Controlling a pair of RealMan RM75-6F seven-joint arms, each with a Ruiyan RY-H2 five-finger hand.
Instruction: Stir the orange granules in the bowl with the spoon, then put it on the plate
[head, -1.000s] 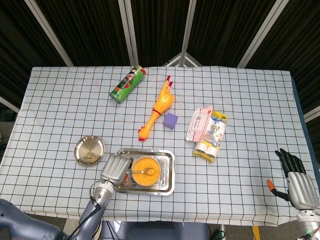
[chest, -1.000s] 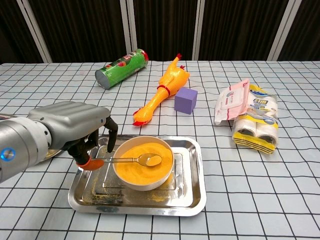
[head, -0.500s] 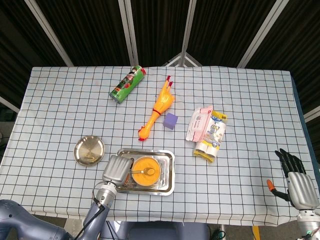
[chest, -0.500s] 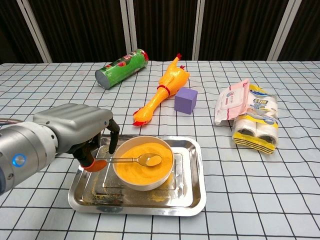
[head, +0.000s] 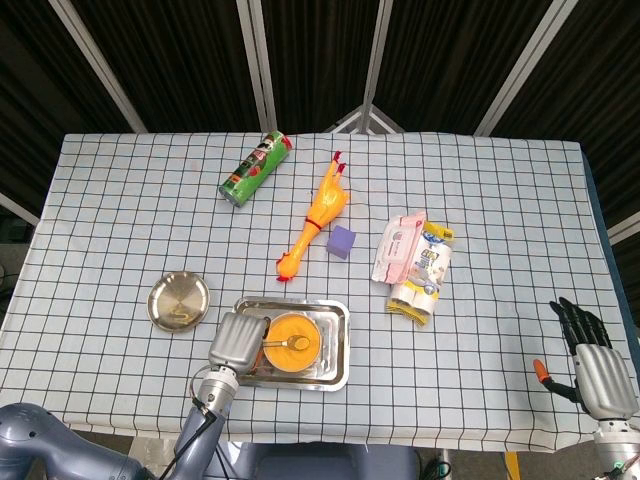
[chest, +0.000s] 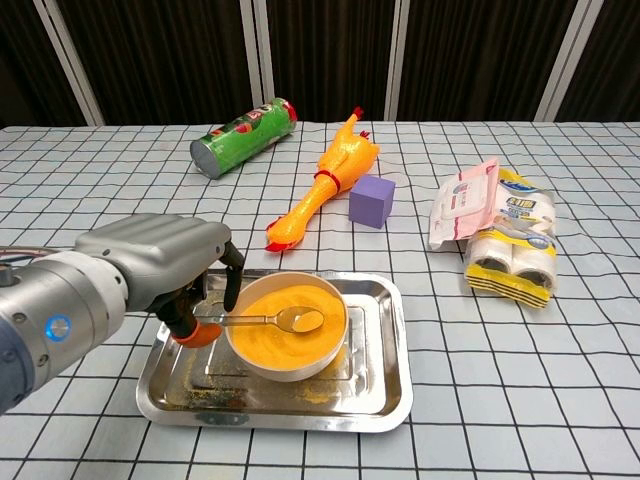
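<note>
A white bowl full of orange granules stands in a steel tray. A metal spoon lies across the bowl, its scoop on the granules and its handle pointing left. My left hand hovers over the tray's left part, fingers hanging down on both sides of the handle's end; no grip on it shows. From the head view, the same hand covers the tray's left side beside the bowl. The round metal plate lies left of the tray. My right hand rests open at the table's right front corner.
Beyond the tray lie a green can on its side, a rubber chicken, a purple cube and two packets to the right. The tray's rim sits near the table's front edge.
My left hand has crept right, closer to the spoon handle and the bowl. The spoon, bowl and right hand have not moved.
</note>
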